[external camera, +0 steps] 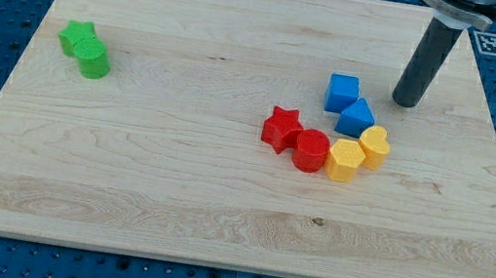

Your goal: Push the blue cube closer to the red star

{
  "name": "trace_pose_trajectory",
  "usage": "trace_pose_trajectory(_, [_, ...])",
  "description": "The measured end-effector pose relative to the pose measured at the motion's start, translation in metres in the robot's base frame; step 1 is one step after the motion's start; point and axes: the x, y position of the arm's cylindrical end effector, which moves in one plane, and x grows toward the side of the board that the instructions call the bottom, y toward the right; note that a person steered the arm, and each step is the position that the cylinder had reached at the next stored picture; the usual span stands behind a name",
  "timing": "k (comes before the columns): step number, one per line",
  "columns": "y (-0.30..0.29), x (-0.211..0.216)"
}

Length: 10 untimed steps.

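Note:
The blue cube (342, 92) sits right of the board's middle. The red star (281, 127) lies below and to its left, a short gap apart. My tip (405, 102) stands to the right of the blue cube, apart from it. A second blue block (357, 118), wedge-like, touches the cube's lower right corner.
A red cylinder (311, 150) touches the red star's right side. A yellow hexagon (344, 160) and a yellow heart (374, 145) continue that row to the right. A green star (77, 37) and a green cylinder (94, 60) sit at the view's left on the wooden board (122, 189).

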Motion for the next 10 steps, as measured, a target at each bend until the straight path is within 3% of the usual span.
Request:
trace_pose_trajectory(4, [-0.113,0.007])
trace_pose_trajectory(6, [-0.139,-0.035])
trace_pose_trajectory(8, [-0.146,-0.01])
trace_pose_trajectory(10, [-0.141,-0.015])
